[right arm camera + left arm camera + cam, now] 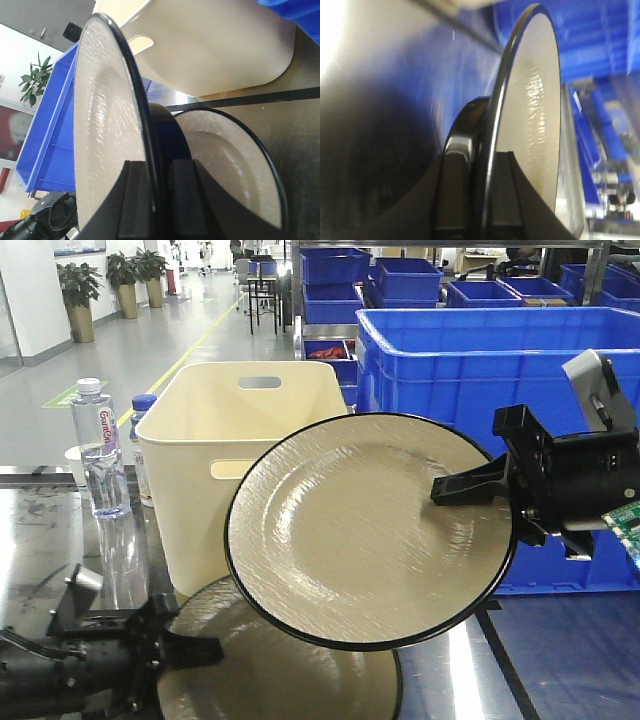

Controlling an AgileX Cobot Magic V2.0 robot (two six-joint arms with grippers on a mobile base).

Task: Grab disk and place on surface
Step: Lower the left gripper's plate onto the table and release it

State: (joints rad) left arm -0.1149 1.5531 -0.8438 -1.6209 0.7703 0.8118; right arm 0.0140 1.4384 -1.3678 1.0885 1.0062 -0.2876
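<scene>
Two beige disks with black rims are in view. The raised disk point(360, 530) hangs tilted, face toward the camera, above the dark glossy surface point(560, 660). My right gripper point(470, 488) is shut on its right rim. In the right wrist view this disk point(102, 125) runs edge-on through the right gripper point(159, 170). The lower disk point(270, 675) lies close to the surface at the bottom, with my left gripper point(190, 650) shut on its left rim. In the left wrist view that disk point(535, 100) is clamped edge-on in the left gripper point(482, 162). The lower disk point(225, 160) also shows behind the right fingers.
A cream bin point(250, 430) stands behind the disks, a large blue crate point(480, 350) to its right. Two water bottles point(97, 445) stand at the table's left. A black tape line point(505, 660) crosses the surface at the lower right.
</scene>
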